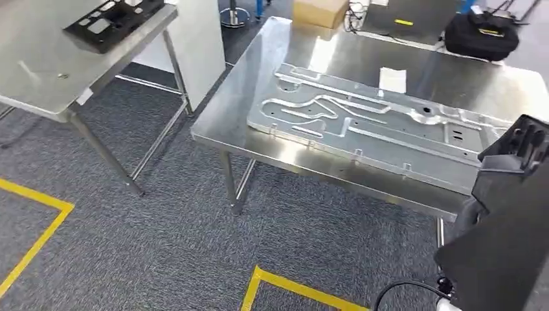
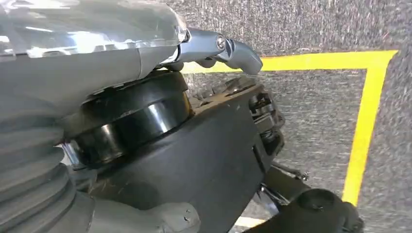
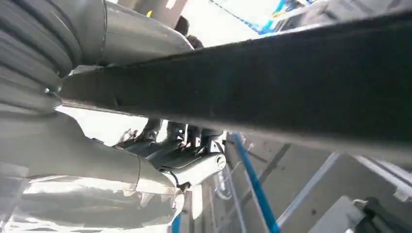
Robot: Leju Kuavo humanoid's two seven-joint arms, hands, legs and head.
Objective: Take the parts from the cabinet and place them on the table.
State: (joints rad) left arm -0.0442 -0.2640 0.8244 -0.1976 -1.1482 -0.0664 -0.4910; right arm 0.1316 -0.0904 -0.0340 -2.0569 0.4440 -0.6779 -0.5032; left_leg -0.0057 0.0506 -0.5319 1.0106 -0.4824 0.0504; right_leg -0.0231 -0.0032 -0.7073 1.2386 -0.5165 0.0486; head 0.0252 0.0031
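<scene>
A large black moulded part (image 1: 508,220) stands on edge at the right of the head view, close to the near right corner of the steel table (image 1: 259,65). In the right wrist view this black part (image 3: 291,82) runs across as a dark slab. My right hand (image 3: 145,170) grips it, the thumb (image 3: 141,34) on one face and the fingers (image 3: 189,160) on the other. My left hand (image 2: 214,48) hangs over the grey carpet beside my body. Its fingers are open and stretched out.
A big silver stamped metal panel (image 1: 362,123) covers much of the steel table, with a white slip (image 1: 393,79) behind it. A cardboard box (image 1: 320,11) and a black bag (image 1: 482,32) lie at the far edge. A second table (image 1: 39,71) at left carries another black part (image 1: 113,23). Yellow tape (image 1: 39,227) marks the carpet.
</scene>
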